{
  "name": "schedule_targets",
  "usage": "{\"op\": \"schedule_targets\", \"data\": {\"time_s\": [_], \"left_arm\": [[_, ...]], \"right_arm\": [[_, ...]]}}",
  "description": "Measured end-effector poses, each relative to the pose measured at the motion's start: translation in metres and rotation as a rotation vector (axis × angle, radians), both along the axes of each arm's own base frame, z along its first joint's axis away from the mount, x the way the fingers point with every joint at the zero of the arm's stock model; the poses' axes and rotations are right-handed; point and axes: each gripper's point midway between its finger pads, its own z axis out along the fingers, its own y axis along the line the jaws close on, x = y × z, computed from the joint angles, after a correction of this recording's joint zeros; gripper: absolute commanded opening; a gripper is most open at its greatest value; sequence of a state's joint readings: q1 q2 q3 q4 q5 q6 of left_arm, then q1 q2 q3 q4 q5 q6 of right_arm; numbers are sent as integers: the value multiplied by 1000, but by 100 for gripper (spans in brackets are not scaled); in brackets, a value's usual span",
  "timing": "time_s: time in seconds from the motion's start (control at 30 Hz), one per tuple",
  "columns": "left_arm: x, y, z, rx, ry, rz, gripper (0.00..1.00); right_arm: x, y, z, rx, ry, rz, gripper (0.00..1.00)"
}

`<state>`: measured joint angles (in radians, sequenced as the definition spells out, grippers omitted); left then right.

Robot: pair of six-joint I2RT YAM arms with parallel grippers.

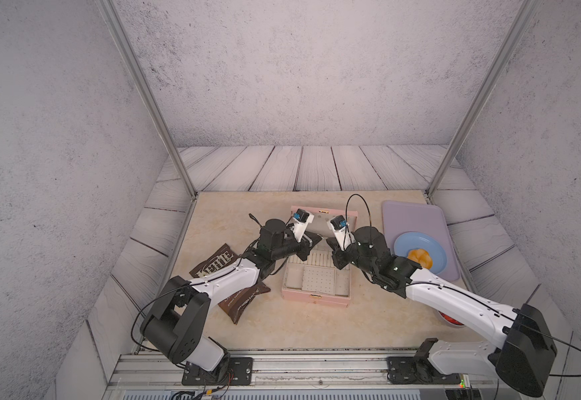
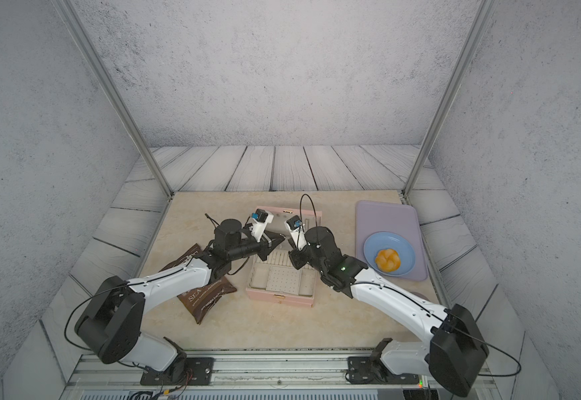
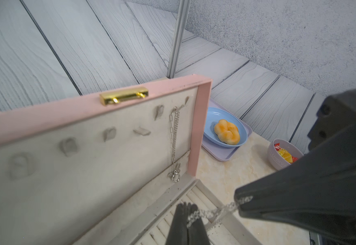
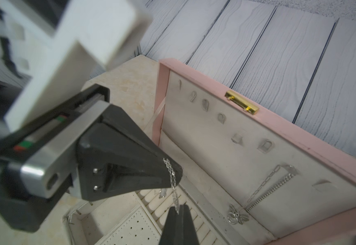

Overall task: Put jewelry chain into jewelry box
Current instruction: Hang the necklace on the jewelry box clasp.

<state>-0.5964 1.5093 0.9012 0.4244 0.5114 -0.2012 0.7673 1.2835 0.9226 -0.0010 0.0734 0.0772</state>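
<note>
Box (image 1: 315,300) is pink with cream lining (image 3: 88,180) and gold clasp (image 3: 123,98), chain (image 3: 215,212) silver, tray (image 1: 410,214) lavender, plate (image 1: 405,242) blue, bun (image 1: 420,258) orange, bag (image 1: 240,304) brown.

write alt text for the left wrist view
A fine silvery metal chain stretches between the shut black left tool and right tool, over the ring-roll slots of an open pale pink jewelry box. A second chain hangs from a lid hook.

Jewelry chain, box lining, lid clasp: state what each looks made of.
The jewelry chain: likely metal, silvery, with fine glinting links. The jewelry box has a lining that is cream and matte, probably velvety fabric, with smudges; its pink shell looks like smooth faux leather or painted board, unclear which. Its clasp: polished gold-toned metal, with bright highlights.
</note>
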Motion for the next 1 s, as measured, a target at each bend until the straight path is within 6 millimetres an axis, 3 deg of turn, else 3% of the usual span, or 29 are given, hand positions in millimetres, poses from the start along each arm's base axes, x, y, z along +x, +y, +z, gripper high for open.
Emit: {"op": "schedule_targets", "data": {"time_s": [0.13,0.5,0.8,1.0], "left_arm": [[15,-1,10,0,24,38,0],[48,6,-10,12,179,167,0],[57,-6,-6,-29,225,151,0],[60,-14,-8,-51,268,124,0]], "right_arm": [[11,1,-7,7,5,-48,0],[40,0,-1,103,-39,-172,0],[56,-8,17,213,-69,-250,0],[65,-15,13,234,-56,-289,0]]}}
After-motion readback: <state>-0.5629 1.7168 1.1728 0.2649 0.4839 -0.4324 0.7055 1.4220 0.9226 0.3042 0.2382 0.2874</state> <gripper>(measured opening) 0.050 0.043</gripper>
